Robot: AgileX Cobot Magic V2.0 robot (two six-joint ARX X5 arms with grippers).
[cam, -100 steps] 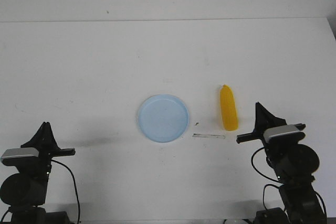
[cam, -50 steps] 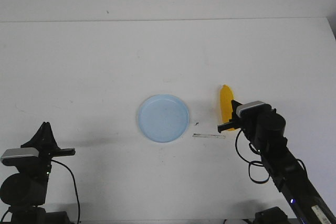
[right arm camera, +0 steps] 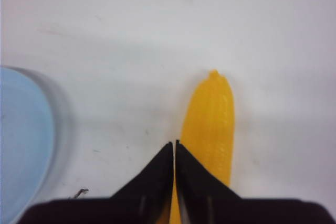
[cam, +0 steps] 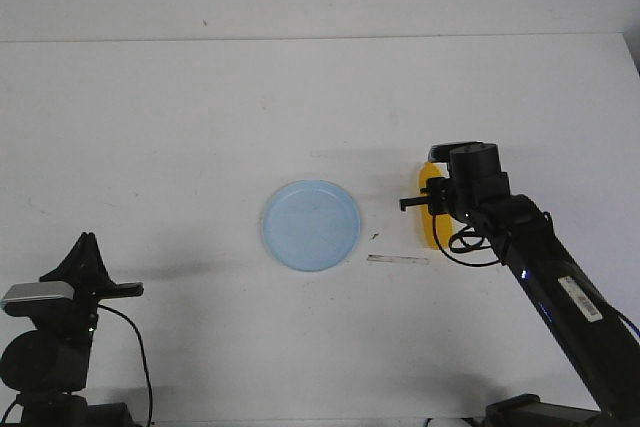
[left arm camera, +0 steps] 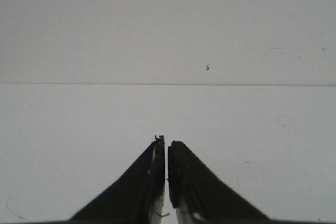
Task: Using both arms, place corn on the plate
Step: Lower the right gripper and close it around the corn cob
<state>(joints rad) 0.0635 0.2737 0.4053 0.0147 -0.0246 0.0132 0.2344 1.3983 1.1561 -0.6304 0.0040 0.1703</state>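
The yellow corn lies on the white table, right of the pale blue plate, its length running front to back. My right gripper hovers over the corn's left side and hides its middle. In the right wrist view the right gripper is shut and empty, its tips at the left edge of the corn, with the plate off to one side. My left gripper is parked at the front left corner. The left wrist view shows it shut and empty.
A thin pale strip and a small dark speck lie on the table between plate and corn. The table's far edge meets a plain wall. The table's right edge is near the right arm.
My right arm has come down from its parked spot at the front right and reached forward and left, over the corn. The left arm, corn and plate have not moved.
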